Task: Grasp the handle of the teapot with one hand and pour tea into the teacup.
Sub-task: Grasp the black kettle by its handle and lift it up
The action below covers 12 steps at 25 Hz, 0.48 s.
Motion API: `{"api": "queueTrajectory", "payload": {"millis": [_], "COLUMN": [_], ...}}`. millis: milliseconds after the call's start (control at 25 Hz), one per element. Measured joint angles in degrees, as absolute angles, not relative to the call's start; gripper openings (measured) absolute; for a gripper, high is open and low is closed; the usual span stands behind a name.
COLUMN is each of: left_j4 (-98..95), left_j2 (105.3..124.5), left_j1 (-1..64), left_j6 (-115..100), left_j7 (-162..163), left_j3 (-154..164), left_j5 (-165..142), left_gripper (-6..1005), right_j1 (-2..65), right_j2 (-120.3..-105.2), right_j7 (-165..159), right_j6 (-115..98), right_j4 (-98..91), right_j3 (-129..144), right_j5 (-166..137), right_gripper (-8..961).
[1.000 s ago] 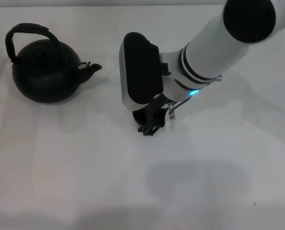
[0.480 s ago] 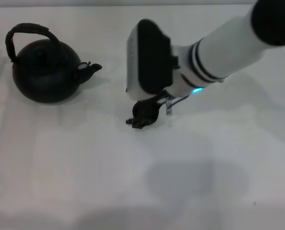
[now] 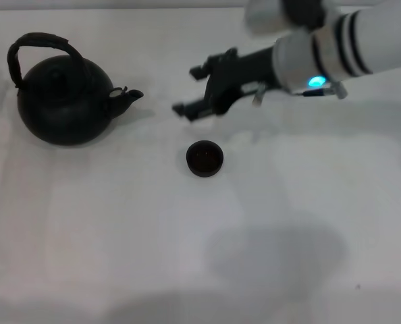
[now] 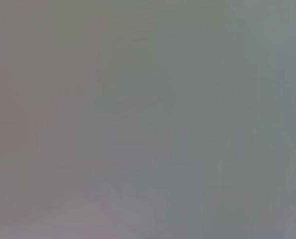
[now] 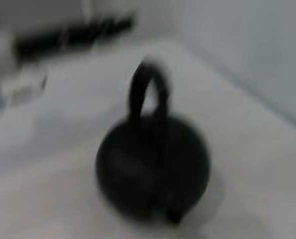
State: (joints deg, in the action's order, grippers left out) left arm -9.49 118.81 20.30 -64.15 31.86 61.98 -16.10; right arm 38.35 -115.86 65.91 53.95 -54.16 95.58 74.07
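The matte-black teapot (image 3: pixel 64 101) stands upright at the far left of the white table, spout pointing right, its arched handle (image 3: pixel 40 44) looping over the top. The small dark teacup (image 3: pixel 204 159) stands alone near the table's middle, right of the spout. My right gripper (image 3: pixel 190 90) hovers above and behind the teacup, open and empty, its fingers pointing left toward the teapot. In the right wrist view the teapot (image 5: pixel 153 167) and its handle (image 5: pixel 148 89) fill the middle, blurred. My left gripper is out of view; its wrist view shows only flat grey.
The white table (image 3: pixel 119 243) carries only the teapot and the teacup. My right arm (image 3: pixel 349 47) reaches in from the upper right.
My right gripper was low over the teacup's spot, hiding it. It has risen and swung back to the right, and the teacup now stands uncovered on the table. The teapot has not moved.
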Motion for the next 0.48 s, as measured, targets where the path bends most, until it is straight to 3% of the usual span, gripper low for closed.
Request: {"api": "queueTrajectory", "payload": {"millis": [480], "left_j4": [-9.1], "left_j2": [118.83], "left_j1": [20.3], "left_j6": [-64.2], "left_j7": [31.3], "left_j3": [62.0], "left_j5": [-15.9], "left_gripper": [842], "right_j1": [33.9], "right_j2": [-116.1], "right_j7": [96.2], "right_j6": [54.0], "right_j4": [-28.5], "right_j3": [72.7], "right_j5": [122.5], "right_gripper": [827]}}
